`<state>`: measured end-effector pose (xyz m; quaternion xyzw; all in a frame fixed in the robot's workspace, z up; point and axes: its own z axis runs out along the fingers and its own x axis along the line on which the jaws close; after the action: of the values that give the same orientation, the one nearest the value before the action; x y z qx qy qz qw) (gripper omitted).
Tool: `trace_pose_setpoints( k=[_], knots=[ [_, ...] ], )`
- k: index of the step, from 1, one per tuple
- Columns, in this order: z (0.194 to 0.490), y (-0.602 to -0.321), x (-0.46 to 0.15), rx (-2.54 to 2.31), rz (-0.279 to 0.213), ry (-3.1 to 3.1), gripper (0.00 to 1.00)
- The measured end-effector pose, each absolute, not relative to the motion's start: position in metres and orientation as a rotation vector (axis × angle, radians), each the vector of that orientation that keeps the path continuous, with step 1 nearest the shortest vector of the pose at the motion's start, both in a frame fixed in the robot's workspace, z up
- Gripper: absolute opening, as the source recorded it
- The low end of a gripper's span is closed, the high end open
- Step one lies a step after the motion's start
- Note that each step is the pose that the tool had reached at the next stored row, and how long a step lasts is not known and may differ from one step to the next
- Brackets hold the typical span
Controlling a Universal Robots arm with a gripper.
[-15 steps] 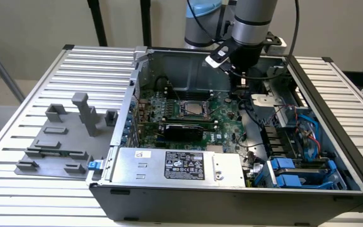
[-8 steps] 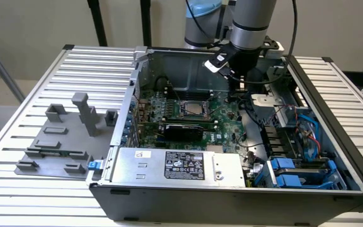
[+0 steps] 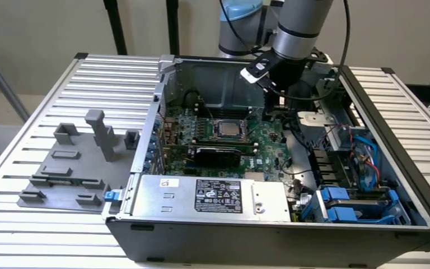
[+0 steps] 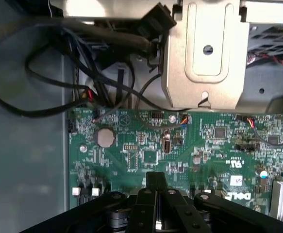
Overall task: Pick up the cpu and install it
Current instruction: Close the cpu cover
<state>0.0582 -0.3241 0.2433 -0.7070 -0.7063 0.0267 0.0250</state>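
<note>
One small silvery-white square cpu lies in the black metal-framed socket; the claw, closed tight on nothing, hangs just beside that socket. Seating well likely needs the chip flat, corners matched, no sideways nudging

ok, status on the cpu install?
Gripper shut, nothing seen in it, low over the motherboard. Cpu looks to sit in the socket, to the exterior view's left of the gripper. Black cables close by.
</note>
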Motion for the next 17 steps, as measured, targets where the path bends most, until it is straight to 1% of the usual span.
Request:
trace_pose_setpoints(
  k=[4, 7, 12, 17],
  knots=[
    [0.243, -0.324, 0.057, -2.149, 0.163, -2.147, 0.11],
    [0.243, -0.324, 0.053, -2.125, 0.209, -2.122, 0.11],
    [0.242, -0.324, 0.038, -2.104, 0.245, -2.103, 0.11],
    [0.238, -0.324, 0.016, -2.096, 0.26, -2.094, 0.11]
  ],
)
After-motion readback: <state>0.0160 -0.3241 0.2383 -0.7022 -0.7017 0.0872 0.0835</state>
